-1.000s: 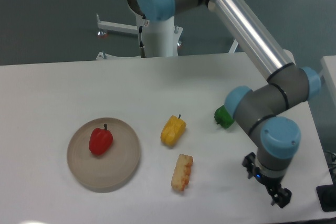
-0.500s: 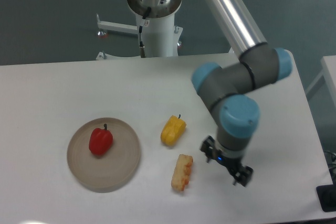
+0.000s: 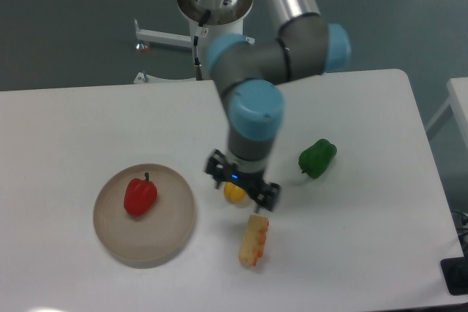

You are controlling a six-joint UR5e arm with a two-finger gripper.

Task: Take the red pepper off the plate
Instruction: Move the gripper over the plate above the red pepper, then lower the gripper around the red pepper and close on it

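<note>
The red pepper [image 3: 140,196] lies on the plate [image 3: 164,235], just behind the plate's centre, with its dark stem pointing up and away from the camera. The plate sits on the white worktop [image 3: 88,122] toward the front left. Nothing touches the pepper.

The tool [image 3: 243,189] hangs over the middle of the worktop, well to the right of the plate, at the end of the arm [image 3: 252,104] that reaches down from the base at the back. It sits in front of the yellow pepper [image 3: 234,193], hiding most of it, so only a small yellow patch shows beneath. Its two dark fingers point down and stand apart, with nothing seen between them.

Just below the tool lies a tan and orange, bread-like piece of food, lengthwise toward the camera. A green pepper [image 3: 317,158] rests further right, clear of the arm.
</note>
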